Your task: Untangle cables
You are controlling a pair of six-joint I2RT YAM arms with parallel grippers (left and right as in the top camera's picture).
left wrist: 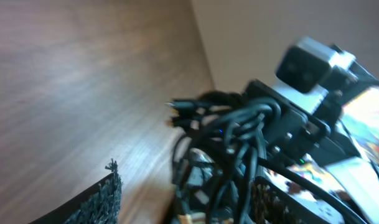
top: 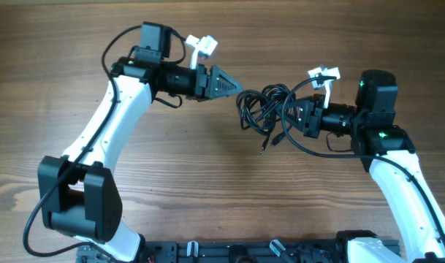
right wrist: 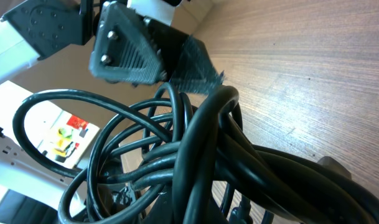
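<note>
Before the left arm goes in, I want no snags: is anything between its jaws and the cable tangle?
Nothing visible. The left gripper, jaws open, is at the edge of the cables; the right gripper holds them from the opposite side.

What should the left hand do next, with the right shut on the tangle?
Probably ease the left hand forward and close on one outer loop of the cables. It stands open at the bunch's edge, gripping nothing, while the right hand pins the far side; a pull could then loosen it.
</note>
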